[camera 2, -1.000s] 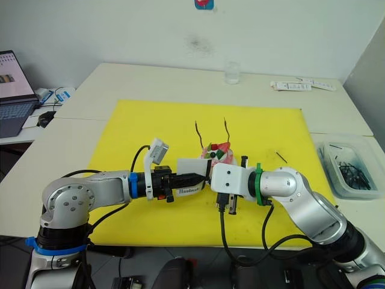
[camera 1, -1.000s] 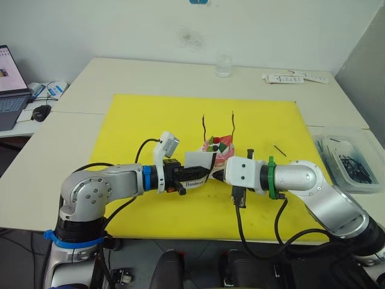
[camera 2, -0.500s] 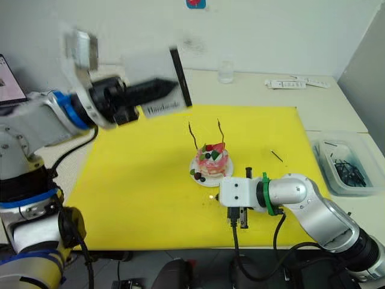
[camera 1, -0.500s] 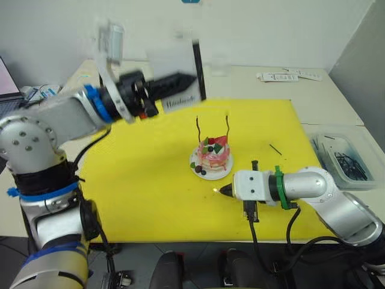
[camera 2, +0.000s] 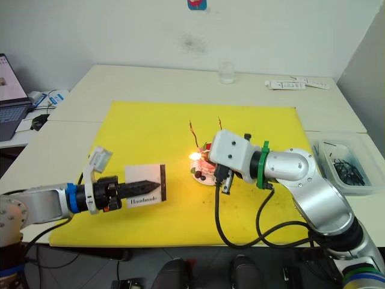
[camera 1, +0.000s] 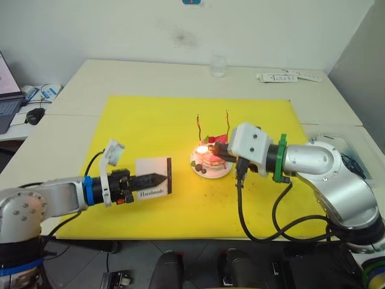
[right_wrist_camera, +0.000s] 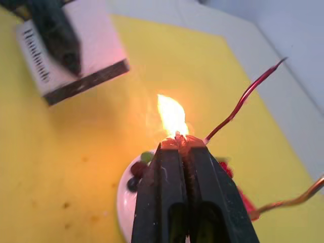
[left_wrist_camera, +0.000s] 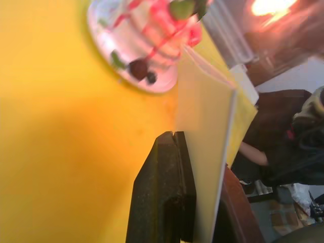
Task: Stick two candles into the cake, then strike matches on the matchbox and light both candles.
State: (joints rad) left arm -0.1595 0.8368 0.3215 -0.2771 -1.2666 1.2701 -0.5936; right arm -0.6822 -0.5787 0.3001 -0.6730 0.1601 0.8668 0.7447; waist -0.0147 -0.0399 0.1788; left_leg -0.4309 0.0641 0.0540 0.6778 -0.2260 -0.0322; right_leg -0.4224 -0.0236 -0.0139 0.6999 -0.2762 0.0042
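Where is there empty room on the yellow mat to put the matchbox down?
The yellow mat is bare along its far side, behind the cake, and in its far-left corner. The near strip under the arms is bare too. It is crowded in the middle: the cake, two candles, the right gripper with a burning match, and the left gripper holding the matchbox.

The matchbox (camera 1: pixel 153 176) carries the word "Handmade" printed in black along its white face. No other lettering in the scene can be read.
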